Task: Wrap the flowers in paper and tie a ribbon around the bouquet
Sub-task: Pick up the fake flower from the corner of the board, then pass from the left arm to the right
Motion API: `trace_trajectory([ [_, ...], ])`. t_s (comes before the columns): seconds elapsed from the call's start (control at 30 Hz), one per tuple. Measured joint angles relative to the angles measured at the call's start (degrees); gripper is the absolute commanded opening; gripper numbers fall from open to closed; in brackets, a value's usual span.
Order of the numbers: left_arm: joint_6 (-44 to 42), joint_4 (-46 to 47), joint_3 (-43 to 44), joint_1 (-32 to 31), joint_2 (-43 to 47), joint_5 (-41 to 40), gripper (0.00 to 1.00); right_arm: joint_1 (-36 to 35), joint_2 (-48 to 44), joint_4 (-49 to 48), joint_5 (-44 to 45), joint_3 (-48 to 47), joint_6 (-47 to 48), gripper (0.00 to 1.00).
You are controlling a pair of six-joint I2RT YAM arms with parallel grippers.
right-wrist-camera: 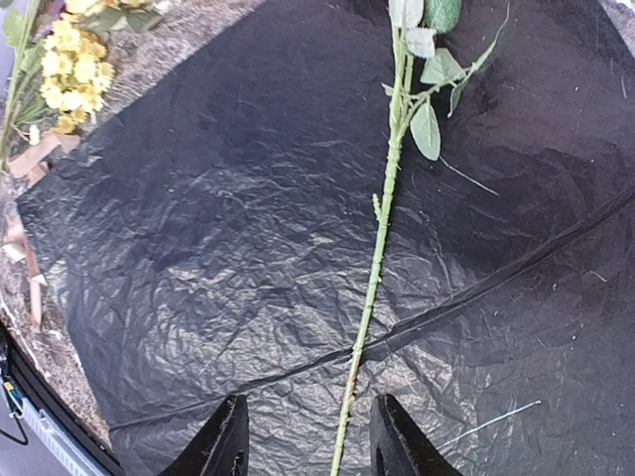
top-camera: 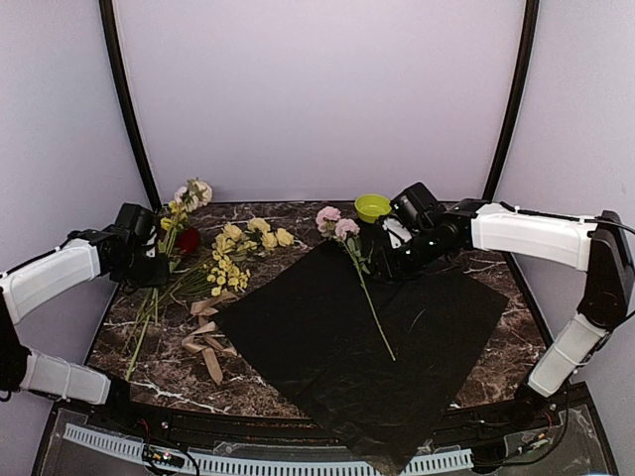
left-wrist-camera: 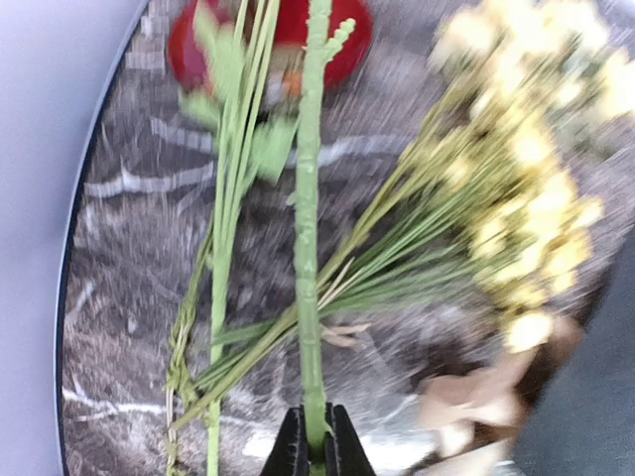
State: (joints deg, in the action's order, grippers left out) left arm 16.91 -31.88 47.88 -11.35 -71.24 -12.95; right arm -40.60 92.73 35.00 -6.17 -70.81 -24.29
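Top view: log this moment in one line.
left tool: shut on thick green flower stem | right tool: open above pink flower's stem on black crinkly paper sheet | beige flat ribbon: lying loose

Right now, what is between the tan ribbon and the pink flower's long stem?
Only bare black paper. The top view shows the ribbon beside its left edge and the stem lying on it, with nothing between.

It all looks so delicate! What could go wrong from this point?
The left pincer pinches one green stem crossing the yellow sprigs; lifting might drag them along. The right pincer stands open over the pink flower's stem on the black paper; closing low could snag the crinkly sheet.
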Motion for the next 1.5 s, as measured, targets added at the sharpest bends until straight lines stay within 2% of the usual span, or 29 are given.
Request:
trace_trajectory([
  [0.2, 0.3, 7.0, 0.0, 0.0, 15.7, 9.6, 0.00, -1.2, -5.8, -1.2, -2.5, 0.0, 0.2, 0.42],
  [0.43, 5.3, 15.0, -2.1, -0.9, 27.3, 22.9, 0.00, -5.5, -14.2, -12.0, -11.3, 0.0, -0.3, 0.42],
  [0.5, 8.3, 18.7, -4.1, -3.6, 29.4, 25.2, 0.00, -7.0, -15.3, -17.8, -14.0, 0.7, -1.7, 0.42],
  [0.57, 11.2, 22.7, -6.4, -9.4, 30.8, 26.3, 0.00, -8.7, -15.5, -24.1, -16.5, 1.4, -3.5, 0.43],
  [0.6, 12.7, 25.5, -7.7, -11.4, 30.9, 26.3, 0.00, -9.6, -15.2, -26.8, -17.3, 1.5, -4.5, 0.43],
  [0.67, 14.5, 29.2, -9.1, -19.5, 30.5, 25.7, 0.00, -11.5, -13.5, -33.4, -18.6, 1.5, -6.3, 0.43],
  [0.7, 15.3, 30.9, -9.6, -22.8, 29.8, 25.1, 0.00, -12.2, -12.4, -35.7, -19.0, 1.3, -6.7, 0.50],
  [0.77, 16.0, 35.2, -9.7, -30.5, 26.7, 23.1, 0.00, -13.7, -9.2, -39.6, -19.7, 0.0, -8.1, 0.55],
  [0.87, 16.1, 40.5, -9.3, -38.7, 20.2, 21.0, 0.00, -15.2, -4.0, -42.7, -19.6, -3.5, -10.3, 0.55],
  [1.0, 15.2, 45.7, -8.7, -43.9, 12.6, 19.7, 0.00, -16.0, 0.0, -43.3, -19.5, -6.4, -11.5, 0.55],
  [1.17, 15.2, 50.5, -8.5, -45.2, 9.0, 19.5, 0.00, -16.1, 0.4, -43.9, -19.5, -6.3, -12.1, 0.55],
  [1.2, 15.2, 51.5, -8.5, -45.3, 8.6, 19.5, 0.00, -16.1, 0.4, -43.8, -19.5, -6.3, -12.2, 0.58],
  [1.23, 15.2, 52.4, -8.4, -45.4, 8.1, 19.5, 0.00, -16.1, 0.4, -43.8, -19.5, -6.2, -12.2, 0.08],
  [1.27, 15.2, 53.2, -8.4, -45.6, 7.6, 19.5, 0.00, -16.1, 0.4, -43.8, -19.0, -6.1, -12.4, 0.00],
  [1.33, 15.2, 53.9, -8.1, -45.9, 6.7, 19.5, 0.01, -16.1, 0.3, -43.7, -16.7, -5.8, -12.9, 0.00],
  [1.4, 15.3, 54.2, -7.8, -46.0, 6.2, 19.5, 0.22, -16.0, -0.2, -41.9, -14.4, -5.6, -13.5, 0.00],
  [1.43, 15.4, 54.4, -7.8, -46.0, 6.1, 19.5, 0.23, -15.7, -0.6, -40.8, -13.4, -5.6, -13.7, 0.00],
  [1.47, 15.3, 54.5, -7.8, -46.1, 6.1, 19.5, 0.19, -15.5, -1.2, -39.5, -12.5, -5.6, -13.7, 0.00],
  [1.5, 15.6, 54.5, -7.8, -46.1, 6.1, 19.5, 0.02, -15.2, -1.9, -38.1, -11.7, -5.6, -13.7, 0.00],
])
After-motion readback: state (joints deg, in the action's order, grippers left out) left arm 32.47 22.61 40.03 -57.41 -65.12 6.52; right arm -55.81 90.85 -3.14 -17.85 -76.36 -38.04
